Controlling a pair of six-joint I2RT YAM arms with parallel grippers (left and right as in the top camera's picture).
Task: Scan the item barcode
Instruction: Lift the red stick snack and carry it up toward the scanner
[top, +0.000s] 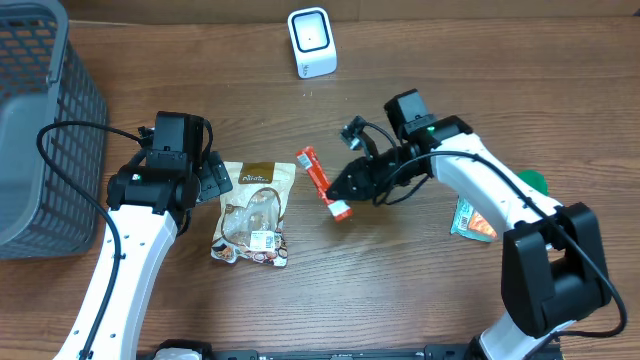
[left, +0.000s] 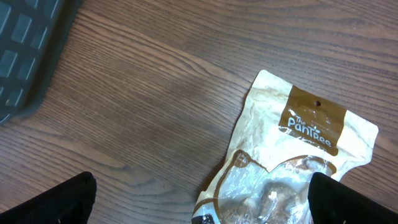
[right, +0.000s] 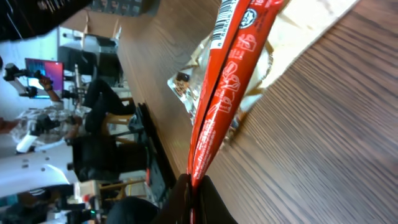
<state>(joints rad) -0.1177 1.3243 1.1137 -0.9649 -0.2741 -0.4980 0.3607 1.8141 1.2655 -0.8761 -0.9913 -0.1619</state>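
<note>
A long red snack packet is held off the table at its lower end, with my right gripper shut on it. In the right wrist view the red packet runs up from the pinched fingertips, and part of a barcode shows near its top. The white scanner stands at the far edge, well beyond the packet. My left gripper is open well above the table, just left of a tan snack bag. Its gripper holds nothing, with the tan bag lying below and to the right.
A grey mesh basket stands at the left edge, its corner showing in the left wrist view. A green and orange packet lies on the table under the right arm.
</note>
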